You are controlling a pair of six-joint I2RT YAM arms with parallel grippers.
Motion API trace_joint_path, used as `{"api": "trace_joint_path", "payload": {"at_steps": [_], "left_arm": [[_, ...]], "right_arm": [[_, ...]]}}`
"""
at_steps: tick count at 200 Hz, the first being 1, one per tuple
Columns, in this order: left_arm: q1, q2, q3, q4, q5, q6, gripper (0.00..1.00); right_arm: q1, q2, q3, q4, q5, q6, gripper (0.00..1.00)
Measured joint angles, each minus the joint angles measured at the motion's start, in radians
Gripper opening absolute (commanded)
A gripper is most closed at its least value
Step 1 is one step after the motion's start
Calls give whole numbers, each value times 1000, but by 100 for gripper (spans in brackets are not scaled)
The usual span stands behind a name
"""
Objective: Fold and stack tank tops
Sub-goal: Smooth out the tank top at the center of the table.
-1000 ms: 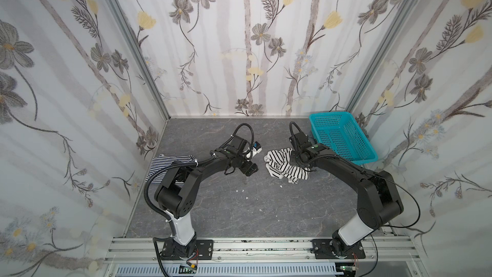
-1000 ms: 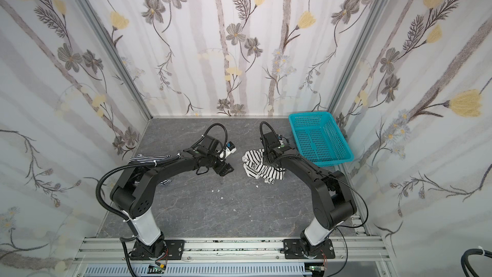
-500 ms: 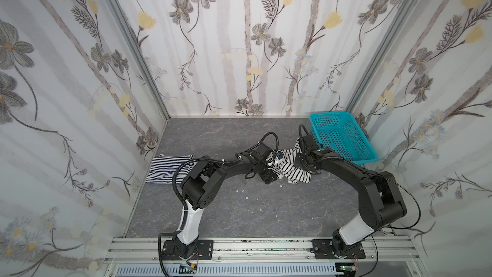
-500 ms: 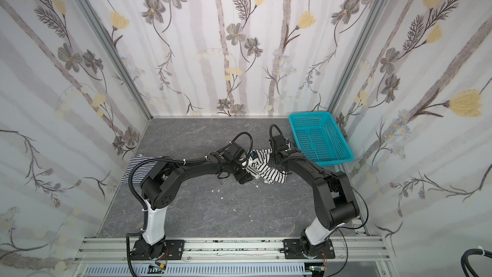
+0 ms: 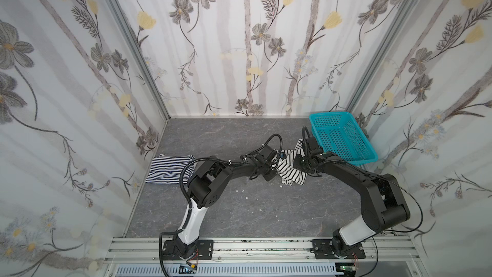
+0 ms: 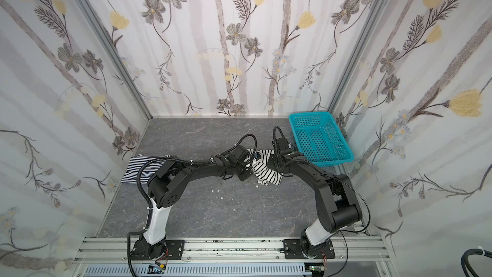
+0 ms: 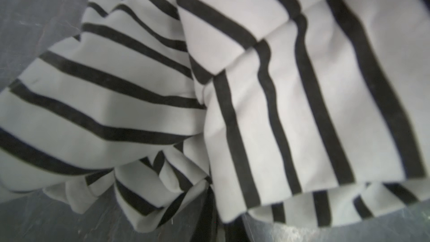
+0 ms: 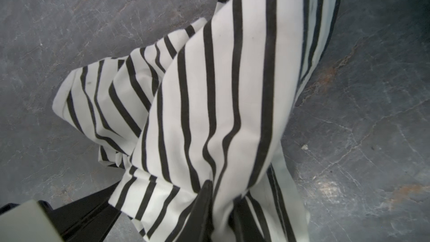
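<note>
The white tank top with wide black stripes [image 5: 291,173] [image 6: 266,173] lies crumpled on the grey table just left of the basket. My left gripper [image 5: 277,166] [image 7: 215,219] is at its left edge, shut with a bunch of its cloth drawn into the jaws. From the right, my right gripper [image 5: 299,159] [image 8: 221,213] pinches another fold between its black fingers [image 8: 202,206], and the cloth rises toward it. The navy fine-striped tank top [image 5: 170,169] [image 6: 138,168] lies flat and folded by the left wall, partly behind the left arm.
A turquoise perforated basket [image 5: 330,114] [image 6: 310,114] stands at the back right corner, close behind the right wrist. Small white crumbs [image 5: 242,189] dot the table in front of the arms. Flowered walls close the table on three sides.
My left gripper has travelled right from beside the black-striped top onto its left edge and shut on the cloth. The right gripper shifted slightly right toward the basket, still holding its fold.
</note>
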Motion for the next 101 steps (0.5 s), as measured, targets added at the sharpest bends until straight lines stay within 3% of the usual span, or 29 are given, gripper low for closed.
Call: {"api": "trace_joint_path", "payload": {"at_steps": [45, 101], "left_arm": [[85, -177, -109, -35, -41, 40, 0], [284, -365, -139, -35, -92, 102, 0]], "right_arm": [[22, -7, 5, 2, -26, -5, 27], [140, 37, 12, 16, -60, -10, 25]]}}
